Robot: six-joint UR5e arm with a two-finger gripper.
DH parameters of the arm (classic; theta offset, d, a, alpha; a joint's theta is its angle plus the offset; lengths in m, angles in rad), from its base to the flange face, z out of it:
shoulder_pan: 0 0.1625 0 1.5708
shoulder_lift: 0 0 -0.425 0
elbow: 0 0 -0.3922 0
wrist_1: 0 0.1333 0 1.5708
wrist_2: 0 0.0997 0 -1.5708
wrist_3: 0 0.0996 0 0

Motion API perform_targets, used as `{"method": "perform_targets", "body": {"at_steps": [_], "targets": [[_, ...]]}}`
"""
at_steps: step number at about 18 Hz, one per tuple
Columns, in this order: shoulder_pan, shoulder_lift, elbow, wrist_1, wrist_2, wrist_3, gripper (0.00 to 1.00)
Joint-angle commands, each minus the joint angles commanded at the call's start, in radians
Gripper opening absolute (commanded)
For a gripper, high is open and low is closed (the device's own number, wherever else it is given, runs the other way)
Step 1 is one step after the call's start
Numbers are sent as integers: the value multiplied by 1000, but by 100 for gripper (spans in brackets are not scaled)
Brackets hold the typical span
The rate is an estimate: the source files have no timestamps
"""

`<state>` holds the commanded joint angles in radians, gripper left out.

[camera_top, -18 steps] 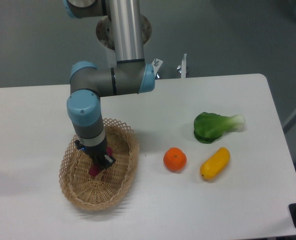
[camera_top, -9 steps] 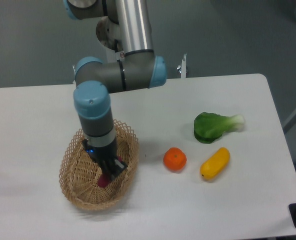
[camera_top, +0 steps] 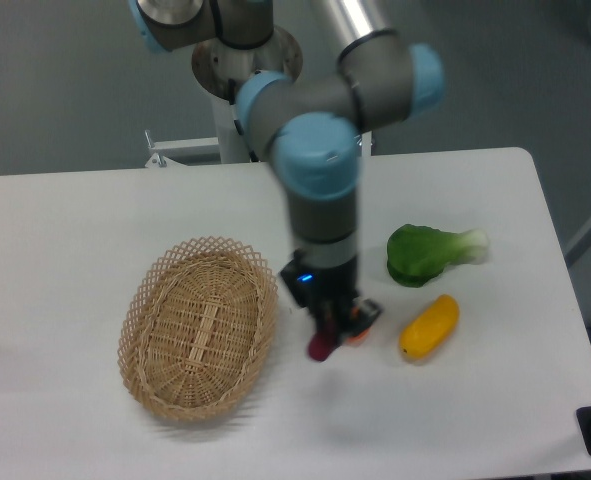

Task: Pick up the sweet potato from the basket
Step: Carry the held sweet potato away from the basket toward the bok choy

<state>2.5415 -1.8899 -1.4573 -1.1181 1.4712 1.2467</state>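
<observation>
My gripper [camera_top: 327, 330] is shut on the sweet potato [camera_top: 321, 347], a small reddish-purple tuber that hangs from the jaws well above the table, right of the basket. The oval tan wicker basket [camera_top: 197, 326] lies at the front left with nothing in it. The gripper stands over the spot of the round orange fruit [camera_top: 361, 322], which is mostly hidden behind it; only an orange sliver shows.
A yellow oblong vegetable [camera_top: 429, 326] lies just right of the gripper. A green leafy bok choy [camera_top: 431, 251] lies behind it. The arm's base column [camera_top: 245, 60] stands at the table's back edge.
The arm has swung right, out of the basket, carrying the sweet potato with it. The basket now holds nothing, and the gripper now covers the orange fruit.
</observation>
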Motion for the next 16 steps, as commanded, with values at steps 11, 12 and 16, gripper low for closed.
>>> {"method": "perform_targets", "body": {"at_steps": [11,12,16], "targets": [[106,23,-3,-35,4,166,10],[106,23,-3,-35,4,166,10],[103,25,-5,-29,4,166,10]]}}
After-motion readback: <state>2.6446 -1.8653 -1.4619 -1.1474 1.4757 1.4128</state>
